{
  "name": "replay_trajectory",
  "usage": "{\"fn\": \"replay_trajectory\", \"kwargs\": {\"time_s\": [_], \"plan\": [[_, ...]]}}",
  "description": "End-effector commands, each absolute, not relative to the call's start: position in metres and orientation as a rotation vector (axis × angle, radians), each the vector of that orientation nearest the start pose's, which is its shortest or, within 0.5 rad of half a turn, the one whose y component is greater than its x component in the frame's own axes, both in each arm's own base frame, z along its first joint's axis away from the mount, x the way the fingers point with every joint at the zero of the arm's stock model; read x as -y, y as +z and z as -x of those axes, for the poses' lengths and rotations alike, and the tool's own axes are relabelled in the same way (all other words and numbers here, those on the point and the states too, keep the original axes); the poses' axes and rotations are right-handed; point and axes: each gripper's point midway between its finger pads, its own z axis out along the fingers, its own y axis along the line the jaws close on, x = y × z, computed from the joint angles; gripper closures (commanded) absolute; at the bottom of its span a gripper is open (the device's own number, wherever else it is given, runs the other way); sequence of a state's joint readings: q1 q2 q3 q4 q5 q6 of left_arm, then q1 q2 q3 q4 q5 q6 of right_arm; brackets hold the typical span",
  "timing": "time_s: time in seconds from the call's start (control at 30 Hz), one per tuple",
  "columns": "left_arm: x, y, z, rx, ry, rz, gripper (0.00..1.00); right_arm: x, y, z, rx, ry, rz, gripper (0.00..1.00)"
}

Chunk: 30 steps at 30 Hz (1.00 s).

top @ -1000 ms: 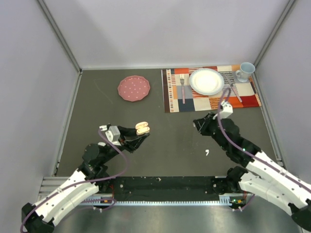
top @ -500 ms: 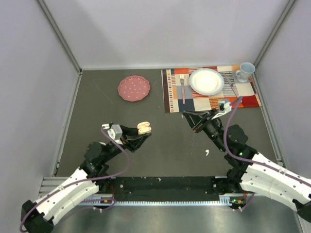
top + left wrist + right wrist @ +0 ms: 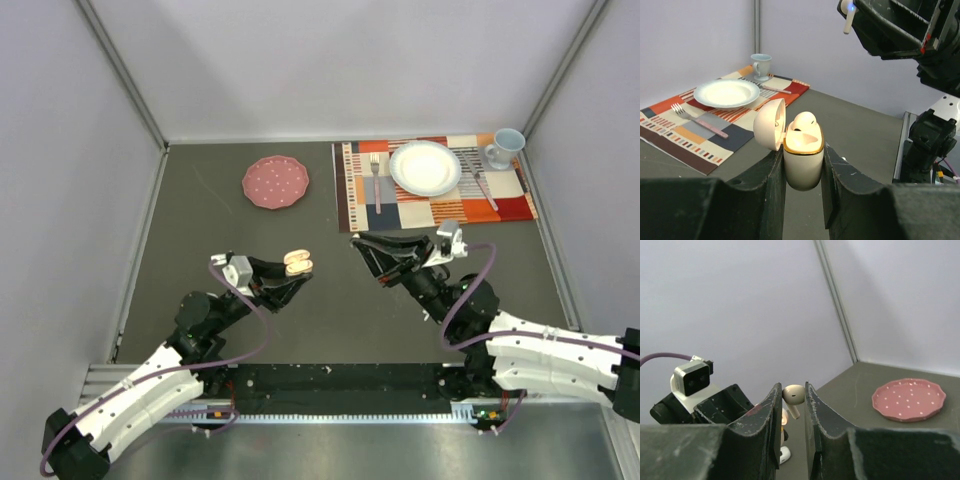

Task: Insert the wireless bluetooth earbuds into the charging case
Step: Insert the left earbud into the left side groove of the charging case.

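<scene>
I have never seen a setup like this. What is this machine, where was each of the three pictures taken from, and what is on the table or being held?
These are two robot arms bolted to the near edge of a dark table. One picture looks down from above. The other two come from a small camera on each wrist, so the black shapes at the bottom of those are that arm's own fingers. The left hand is shut on a small cream charging case with its lid open and no earbud seated inside yet. The right hand pinches an earbud in the air near the case. At the far side lie a pink spotted plate and a patterned placemat carrying a white plate and a fork, with a cup at its corner.
</scene>
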<state>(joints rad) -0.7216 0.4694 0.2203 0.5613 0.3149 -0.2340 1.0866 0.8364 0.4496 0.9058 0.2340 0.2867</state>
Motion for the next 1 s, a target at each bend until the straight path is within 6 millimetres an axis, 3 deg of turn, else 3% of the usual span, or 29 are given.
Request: {"fn": "replay_trajectory", "kwargs": {"time_s": [0.0, 0.5, 0.97], "plan": [[0.227, 0.293, -0.160, -1.077, -1.019, -0.586, 1.00, -0.271, 0.400, -0.158, -0.894, 1.140, 0.221, 1.00], [0.230, 0.303, -0.159, -0.985, -1.028, -0.584, 1.00, -0.309, 0.407, -0.135, -0.825, 1.321, 0.247, 1.00], [0.237, 0.308, -0.160, -0.973, -1.041, -0.610, 1.00, -0.333, 0.406, -0.134, -0.861, 1.427, 0.226, 1.00]]}}
